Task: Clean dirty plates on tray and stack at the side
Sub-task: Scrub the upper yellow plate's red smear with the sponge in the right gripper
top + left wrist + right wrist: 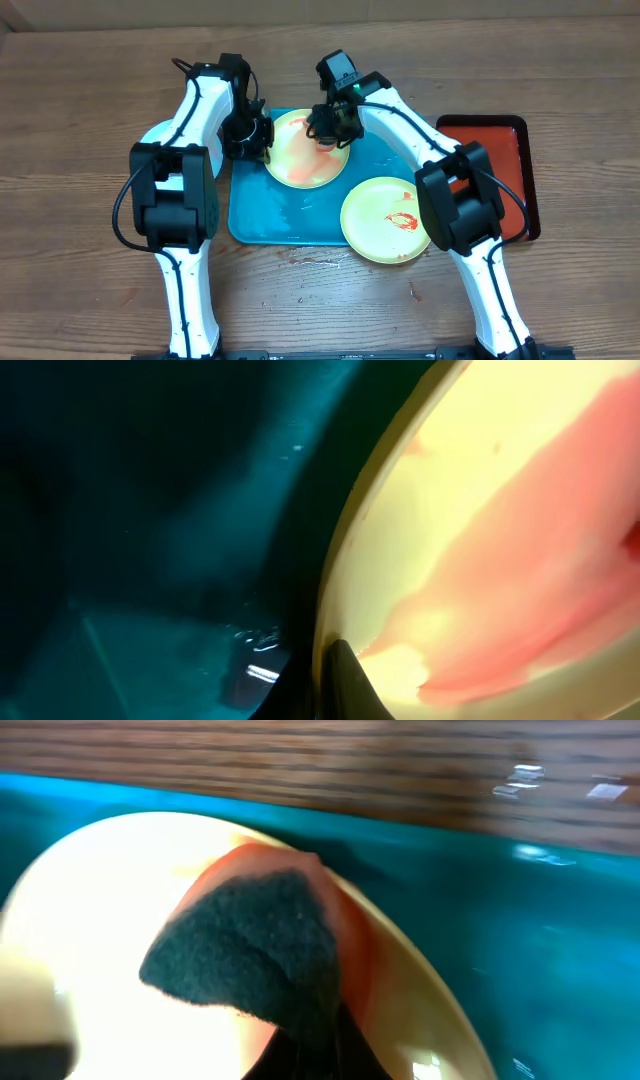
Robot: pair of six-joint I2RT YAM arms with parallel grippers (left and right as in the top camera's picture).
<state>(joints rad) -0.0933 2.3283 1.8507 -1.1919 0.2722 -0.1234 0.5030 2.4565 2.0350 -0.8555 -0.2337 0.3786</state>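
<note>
A pale yellow-green plate smeared with red sauce lies at the back of the teal tray. My left gripper is shut on its left rim; in the left wrist view a dark finger pinches the plate's edge over the tray. My right gripper is shut on a dark green scrub pad and presses it on the plate near its far rim. A second yellow-green plate with a red smear sits on the tray's front right corner. A pale plate shows partly behind the left arm.
A narrow red tray with a dark rim lies on the wooden table to the right, partly under my right arm. The teal tray floor looks wet. Wet marks show on the wood just in front of the tray.
</note>
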